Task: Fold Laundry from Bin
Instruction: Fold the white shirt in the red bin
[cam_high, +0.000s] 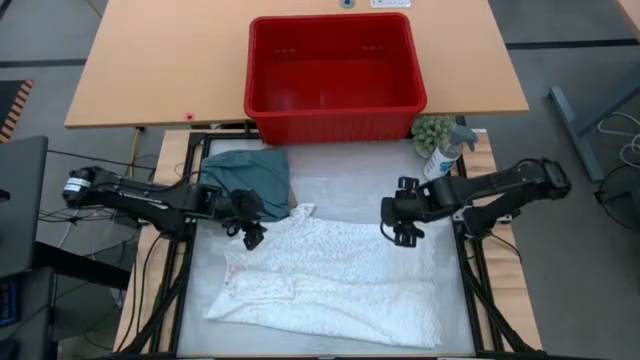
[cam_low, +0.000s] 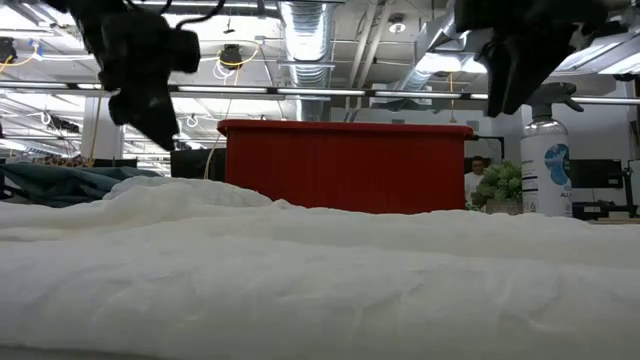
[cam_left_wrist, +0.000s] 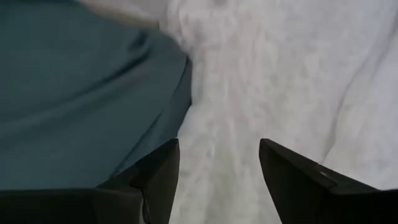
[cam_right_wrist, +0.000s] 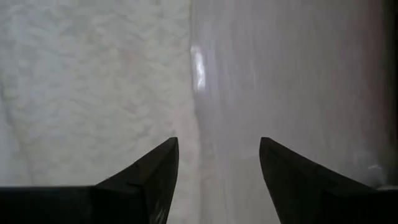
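White cloth fills the foreground of the low view: the white garment (cam_low: 320, 280) lies spread on the work table (cam_high: 330, 170), its long axis running from our left side to our right. We hold 2 grippers just above its far edge. Our left gripper (cam_high: 250, 232) hangs over the garment's far-left corner, right where the folded teal garment (cam_high: 245, 172) meets the white; its fingers are spread and pinch nothing. Our right gripper (cam_high: 402, 228) hangs over the far-right edge, likewise spread and empty.

For the next move, we judge that each arm already sits nearest its own corner, so the cloth lies directly below and slightly toward us from both grippers. A drop straight down should reach fabric.

The red bin (cam_high: 333, 75) stands beyond the work area on the wooden table and looks empty from above. We can see a bit of a beige-khaki piece beside the teal garment.

Each view adds something. Left wrist view shows the teal garment (cam_left_wrist: 81, 93) overlapping the white one (cam_left_wrist: 280, 74), a risk of catching both layers. Right wrist view shows the white edge (cam_right_wrist: 99, 81) ending against bare table, which the high view barely resolves. The low view shows both grippers clear of the cloth, plus a spray bottle (cam_low: 546, 160) and small plant (cam_low: 498, 185) beside the bin.
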